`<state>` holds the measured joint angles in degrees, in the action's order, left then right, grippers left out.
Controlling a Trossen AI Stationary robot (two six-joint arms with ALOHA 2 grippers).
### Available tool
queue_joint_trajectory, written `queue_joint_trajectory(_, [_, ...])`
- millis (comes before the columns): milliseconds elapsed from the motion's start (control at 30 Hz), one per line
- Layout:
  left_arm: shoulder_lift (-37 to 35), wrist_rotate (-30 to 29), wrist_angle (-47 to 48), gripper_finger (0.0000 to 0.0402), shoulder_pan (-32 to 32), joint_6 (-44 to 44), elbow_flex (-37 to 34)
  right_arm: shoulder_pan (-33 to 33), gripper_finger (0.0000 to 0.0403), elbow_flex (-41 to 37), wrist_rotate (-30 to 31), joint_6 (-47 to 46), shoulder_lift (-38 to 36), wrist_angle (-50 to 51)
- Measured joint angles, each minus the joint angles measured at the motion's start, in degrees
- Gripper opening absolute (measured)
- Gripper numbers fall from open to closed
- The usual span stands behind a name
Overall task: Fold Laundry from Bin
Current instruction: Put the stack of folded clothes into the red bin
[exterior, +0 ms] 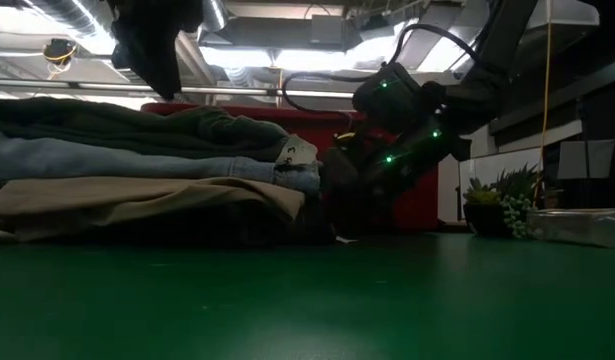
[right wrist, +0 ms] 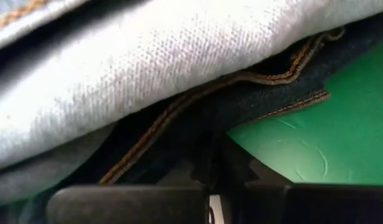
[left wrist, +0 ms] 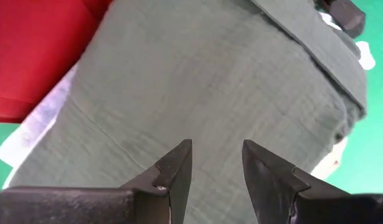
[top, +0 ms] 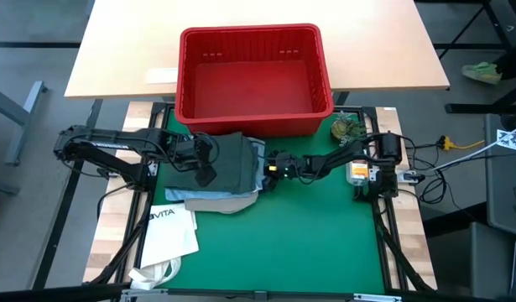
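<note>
The red slotted plastic bin (top: 253,80) is empty, and the folded laundry (top: 228,172) lies stacked on the green mat just in front of it: crinkled dark green cloth on top, then light denim, tan trousers and dark orange-stitched jeans. The left gripper (left wrist: 216,171) hovers over the stack, fingers spread and holding nothing. The right gripper (top: 270,168) reaches into the stack's lower edge, toward the left arm, apparently tidying; whether its fingers are closed I cannot tell.

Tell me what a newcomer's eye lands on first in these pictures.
First, the big red slotted plastic bin, empty, at the far edge of the green mat. Right in front of it lies a stack of folded garments, dark green cloth on top, then light blue jeans and tan trousers. The left gripper hovers open over the green piece, while the right gripper pushes in at the stack's edge.
</note>
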<state>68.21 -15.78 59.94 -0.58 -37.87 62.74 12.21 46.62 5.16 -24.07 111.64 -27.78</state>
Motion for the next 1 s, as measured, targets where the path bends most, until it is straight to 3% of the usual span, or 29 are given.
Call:
queue_joint_trajectory(233, [-4.03,1.40,1.29,0.0135,0.02,-0.72,0.00,1.73,0.0005,0.03,-1.32,0.99,-2.77,7.80])
queue_joint_trajectory(500, [-11.62,1.17,1.29,0.0135,0.00,-2.40,0.02,1.73,0.0004,-0.41,-4.01,3.55,-2.91,9.35])
queue_joint_trajectory(667, [-14.91,6.58,1.65,0.0135,0.00,-2.60,0.01,1.79,0.0007,-0.40,-5.70,5.29,-2.97,10.56])
queue_joint_trajectory(1000, [-16.57,8.71,2.40,0.0135,-0.02,-2.64,0.00,1.78,0.0005,-0.53,-7.55,6.45,-3.97,12.93])
